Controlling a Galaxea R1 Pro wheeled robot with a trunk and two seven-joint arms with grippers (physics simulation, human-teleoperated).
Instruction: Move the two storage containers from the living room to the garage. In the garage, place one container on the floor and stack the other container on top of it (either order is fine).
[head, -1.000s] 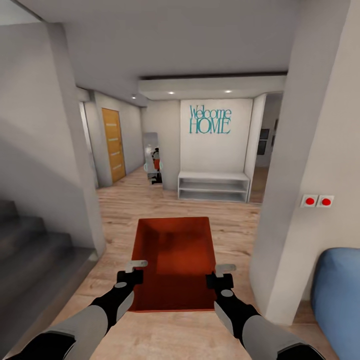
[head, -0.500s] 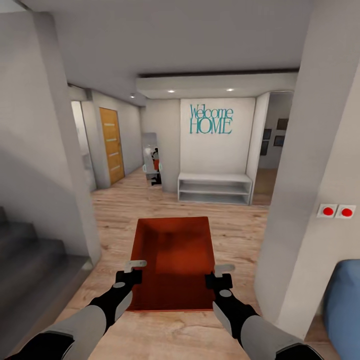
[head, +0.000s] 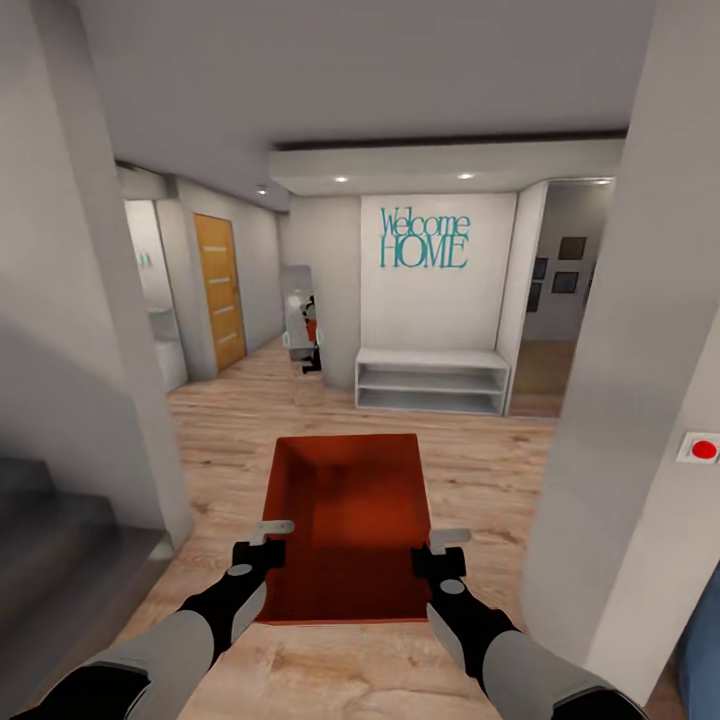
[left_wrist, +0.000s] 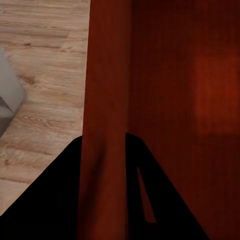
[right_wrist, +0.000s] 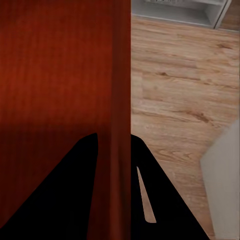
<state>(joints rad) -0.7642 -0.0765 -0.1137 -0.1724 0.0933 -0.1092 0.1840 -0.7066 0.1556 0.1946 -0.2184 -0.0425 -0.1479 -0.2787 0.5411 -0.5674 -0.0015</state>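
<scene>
An orange-red rectangular open-top storage container (head: 348, 525) is held above pale plank flooring, its left wall pinched by the left hand (head: 262, 541), its right wall by the right hand (head: 442, 551); finger contact is seen in the wrist views.

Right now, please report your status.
Left gripper and right gripper shut on storage container, one each side wall. Carried over wood floor. White shelf unit ahead, far.

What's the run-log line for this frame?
phase: transit, hallway | load: storage container carried over wood floor | left gripper: shut on left wall | right gripper: shut on right wall | ahead: white shelf
</scene>
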